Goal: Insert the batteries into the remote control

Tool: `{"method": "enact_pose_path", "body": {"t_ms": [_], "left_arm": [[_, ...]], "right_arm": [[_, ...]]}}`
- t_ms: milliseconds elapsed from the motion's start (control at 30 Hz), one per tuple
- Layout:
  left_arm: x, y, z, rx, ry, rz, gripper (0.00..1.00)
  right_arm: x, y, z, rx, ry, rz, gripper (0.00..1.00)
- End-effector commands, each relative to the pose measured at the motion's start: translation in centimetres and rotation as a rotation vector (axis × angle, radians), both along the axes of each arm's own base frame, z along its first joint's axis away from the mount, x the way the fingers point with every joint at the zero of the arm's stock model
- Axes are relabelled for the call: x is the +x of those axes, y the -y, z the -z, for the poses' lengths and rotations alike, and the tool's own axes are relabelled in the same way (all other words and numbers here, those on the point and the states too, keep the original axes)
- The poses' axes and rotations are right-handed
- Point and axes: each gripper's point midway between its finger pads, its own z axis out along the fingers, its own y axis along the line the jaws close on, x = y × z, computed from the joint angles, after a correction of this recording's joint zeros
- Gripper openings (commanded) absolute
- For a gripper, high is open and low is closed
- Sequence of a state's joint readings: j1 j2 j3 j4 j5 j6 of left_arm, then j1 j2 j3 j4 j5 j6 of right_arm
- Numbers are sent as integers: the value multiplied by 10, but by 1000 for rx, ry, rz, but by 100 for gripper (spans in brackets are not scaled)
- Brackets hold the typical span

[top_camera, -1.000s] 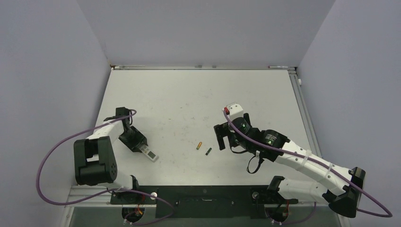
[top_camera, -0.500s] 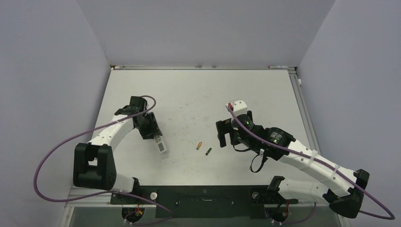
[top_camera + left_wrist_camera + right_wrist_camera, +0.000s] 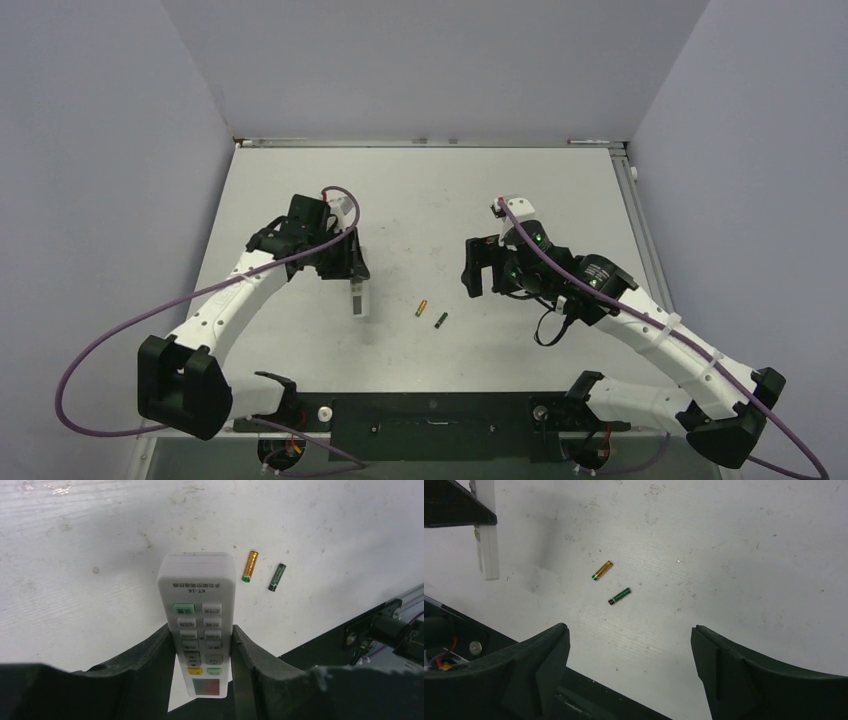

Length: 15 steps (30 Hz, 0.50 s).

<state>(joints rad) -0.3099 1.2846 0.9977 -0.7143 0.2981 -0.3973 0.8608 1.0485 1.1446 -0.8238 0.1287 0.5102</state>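
My left gripper (image 3: pixel 352 272) is shut on the white remote control (image 3: pixel 359 300), held above the table with its button face toward the wrist camera (image 3: pixel 198 610). The gold-orange battery (image 3: pixel 423 307) and the dark battery (image 3: pixel 440 320) lie side by side on the table, right of the remote. Both show in the left wrist view (image 3: pixel 250 566), (image 3: pixel 276 577) and in the right wrist view (image 3: pixel 602 570), (image 3: pixel 619 596). My right gripper (image 3: pixel 478 268) is open and empty, raised right of the batteries. The remote also shows at the right wrist view's left edge (image 3: pixel 486 530).
The white table (image 3: pixel 420 200) is scuffed. A black rail (image 3: pixel 430 410) runs along its near edge. Grey walls close in the left, back and right sides.
My left arm has carried the remote up and right, from the table's left side toward the batteries. My right arm has lifted slightly, its gripper still open.
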Motion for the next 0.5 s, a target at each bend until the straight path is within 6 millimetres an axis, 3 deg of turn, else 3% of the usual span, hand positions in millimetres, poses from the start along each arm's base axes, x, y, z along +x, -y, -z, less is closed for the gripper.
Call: {"method": "enact_pose_path", "body": {"t_ms": [0, 467], "left_arm": [[-1, 25, -44, -40, 166, 149, 0], [-48, 87, -84, -78, 302, 467, 0]], "right_arm": [[4, -11, -24, 138, -26, -24, 90], [3, -31, -40, 337, -92, -10, 86]]}}
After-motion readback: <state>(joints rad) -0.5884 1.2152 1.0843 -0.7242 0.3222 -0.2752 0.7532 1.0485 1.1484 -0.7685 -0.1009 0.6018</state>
